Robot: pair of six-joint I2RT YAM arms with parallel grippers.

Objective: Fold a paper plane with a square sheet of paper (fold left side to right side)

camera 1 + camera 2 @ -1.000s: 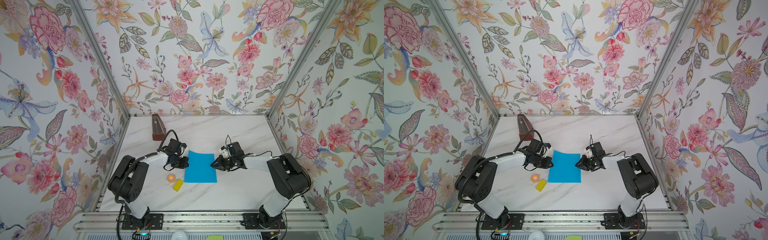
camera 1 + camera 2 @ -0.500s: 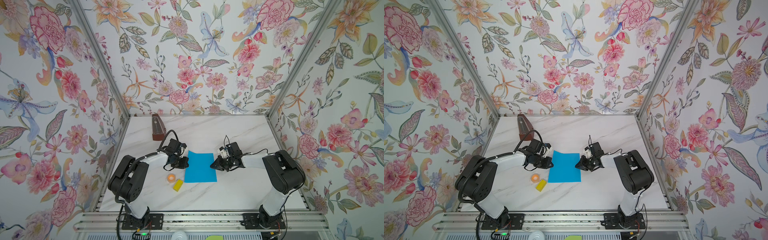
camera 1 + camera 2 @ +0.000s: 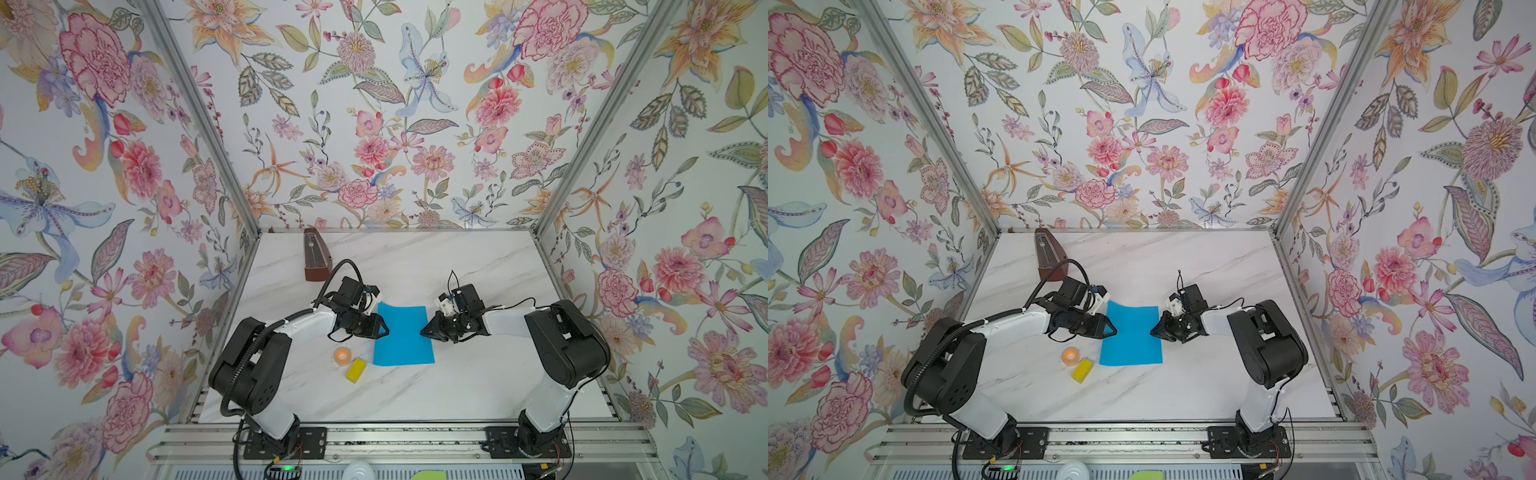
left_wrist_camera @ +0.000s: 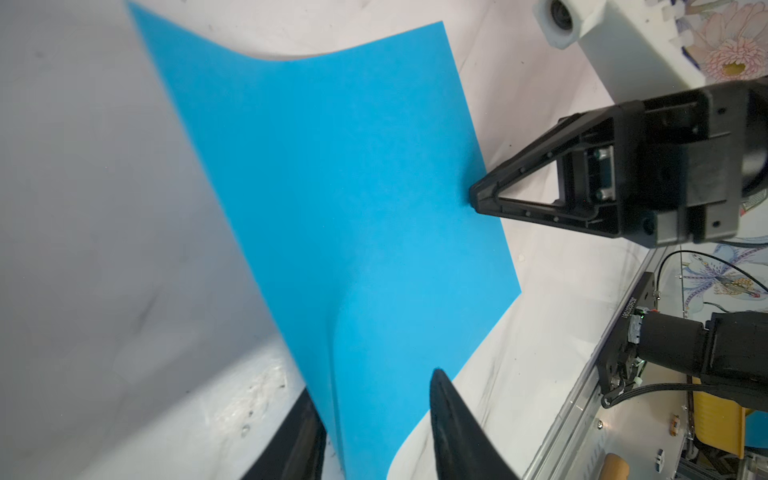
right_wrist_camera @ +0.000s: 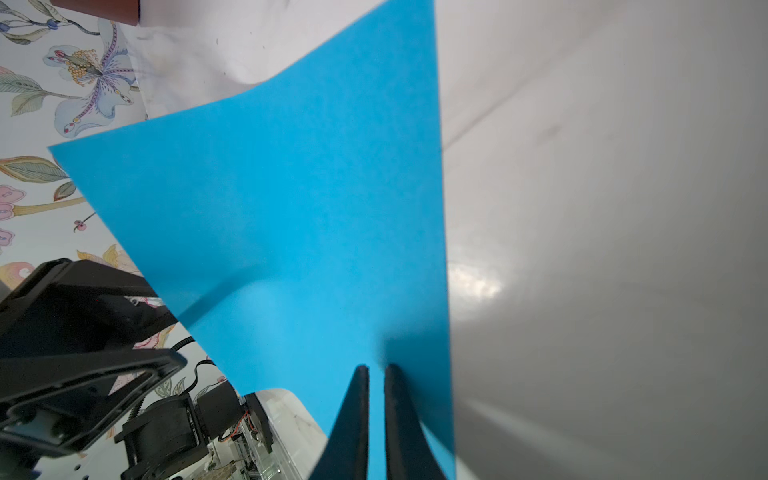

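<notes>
**Item 1: square sheet of paper** (image 3: 402,336) (image 3: 1131,334). Sky-blue, plain, unfolded. Lies on the bench (image 3: 457,386) at ctr of both top views, a bit below mid-height. Mostly flat. The wrist views show it bowed off the bench near the L arm only.

**Item 2: L fingers** (image 3: 374,328) (image 4: 453,424). At the sheet's left edge, approx mid-edge. Spread apart w/ the edge in the gap between them, so released, not pinching.

**Item 3: R fingers** (image 3: 432,330) (image 4: 532,164) (image 5: 353,415). At the sheet's right edge, opp. the L fingers. Closed and pressing on top of the sheet, just inside its edge, w/ only a slit between them and the tips meeting on the blue.

**Item 4: metronome** (image 3: 316,259). Brown wood, upright. Upper left of the bench by the back wall, well apart from the sheet.

**Item 5: small orange round obj.** (image 3: 342,355). On the bench, left of the sheet's lower-left corner and below the L fingers.

**Item 6: yellow block** (image 3: 356,370). Just below-right of the orange obj., near the sheet's lower-left corner, not touching it.

**Bench:** white, marble-look, w/ floral walls on three sides.
</notes>
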